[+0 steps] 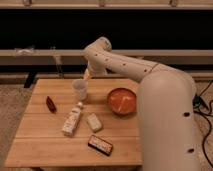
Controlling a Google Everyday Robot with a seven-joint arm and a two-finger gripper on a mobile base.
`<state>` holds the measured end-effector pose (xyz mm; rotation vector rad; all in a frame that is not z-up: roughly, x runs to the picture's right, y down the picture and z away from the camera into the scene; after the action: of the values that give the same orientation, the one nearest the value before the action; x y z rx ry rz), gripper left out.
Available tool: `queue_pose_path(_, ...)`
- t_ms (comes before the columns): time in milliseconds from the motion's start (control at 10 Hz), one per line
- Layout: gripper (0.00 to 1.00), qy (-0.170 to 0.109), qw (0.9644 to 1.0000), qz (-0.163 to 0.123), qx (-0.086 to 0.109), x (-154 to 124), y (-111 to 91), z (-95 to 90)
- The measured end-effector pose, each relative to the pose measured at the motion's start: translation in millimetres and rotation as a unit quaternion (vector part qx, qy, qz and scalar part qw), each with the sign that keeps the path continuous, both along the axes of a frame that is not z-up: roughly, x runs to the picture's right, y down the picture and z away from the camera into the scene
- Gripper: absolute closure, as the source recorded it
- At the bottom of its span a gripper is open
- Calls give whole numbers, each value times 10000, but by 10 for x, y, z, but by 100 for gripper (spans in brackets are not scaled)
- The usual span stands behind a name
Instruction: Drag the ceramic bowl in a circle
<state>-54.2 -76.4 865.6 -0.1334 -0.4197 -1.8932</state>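
The ceramic bowl [122, 101] is round, shallow and orange-red. It sits on the wooden table [45, 147] toward its right side, partly behind my white arm. My gripper [87, 76] hangs at the table's far edge, just behind a translucent white cup [80, 90] and to the left of the bowl, apart from it. Most of the gripper is hidden by the arm's wrist.
A white bottle [72, 120] lies in the table's middle, with a small white packet [94, 122] beside it. A dark snack bar [100, 145] lies near the front edge. A small dark red object [51, 104] lies at the left. My arm's bulk covers the table's right side.
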Motion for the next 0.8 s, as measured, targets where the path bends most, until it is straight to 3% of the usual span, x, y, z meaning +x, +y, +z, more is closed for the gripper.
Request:
queue_pose_path(300, 20, 239, 9993, -215, -193, 152, 68, 180)
queue_pose_path(600, 20, 519, 9976, -126, -443, 516, 361, 141)
queue_pose_path(800, 20, 700, 9954, 58, -655, 664, 700, 31)
